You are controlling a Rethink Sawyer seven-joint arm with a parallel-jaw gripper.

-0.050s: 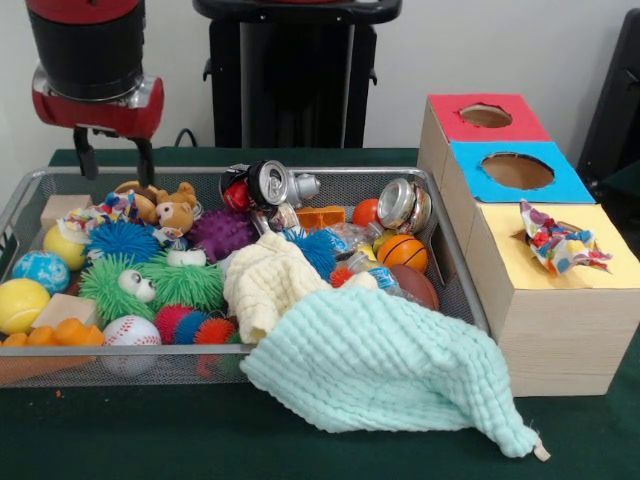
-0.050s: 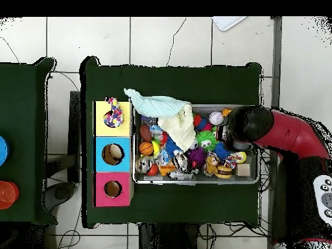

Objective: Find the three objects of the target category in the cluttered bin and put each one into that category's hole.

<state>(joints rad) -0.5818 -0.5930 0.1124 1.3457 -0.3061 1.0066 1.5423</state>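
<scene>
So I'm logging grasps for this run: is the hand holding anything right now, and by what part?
Nothing is held. The hand hangs open above the bin's corner, its fingers empty and apart over the toys.

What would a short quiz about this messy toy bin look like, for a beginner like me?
1. True or false: the mint green cloth lies wholly inside the wire bin.
2. Which box top has something stuck in its hole: red, blue or yellow?
3. Fill in: the gripper hangs over the bin's end ____ from the boxes.

Key: 1 false, it drapes over the rim onto the table. 2 yellow box top, holding a colourful cloth scrap. 3 farthest.
</scene>
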